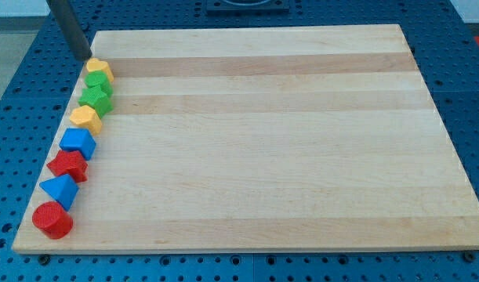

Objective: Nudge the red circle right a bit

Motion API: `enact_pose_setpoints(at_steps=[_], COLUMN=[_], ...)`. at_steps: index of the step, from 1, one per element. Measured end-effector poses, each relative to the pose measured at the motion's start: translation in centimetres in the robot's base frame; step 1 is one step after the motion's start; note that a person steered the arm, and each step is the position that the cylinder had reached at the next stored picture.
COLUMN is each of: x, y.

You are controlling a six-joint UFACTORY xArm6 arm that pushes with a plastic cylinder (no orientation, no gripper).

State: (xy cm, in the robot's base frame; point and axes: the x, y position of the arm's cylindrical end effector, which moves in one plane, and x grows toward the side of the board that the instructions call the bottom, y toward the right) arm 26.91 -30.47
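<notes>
The red circle [52, 220] lies at the board's bottom left corner, last in a column of blocks along the left edge. Above it come a blue triangle [60, 189], a red star-like block [68, 165], a blue block [78, 142], a yellow block [86, 118], a green star-like block [96, 98], a green block [98, 81] and a yellow block [99, 68]. My tip [85, 57] is at the top left, just above the top yellow block and far from the red circle.
The wooden board [263, 141] rests on a blue perforated table [12, 94]. The column of blocks hugs the board's left edge.
</notes>
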Motion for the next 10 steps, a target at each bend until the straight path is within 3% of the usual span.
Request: enact_pose_setpoints(at_steps=[7, 8, 10], x=[4.6, 8.9, 12.3], y=[0.0, 0.0, 0.0])
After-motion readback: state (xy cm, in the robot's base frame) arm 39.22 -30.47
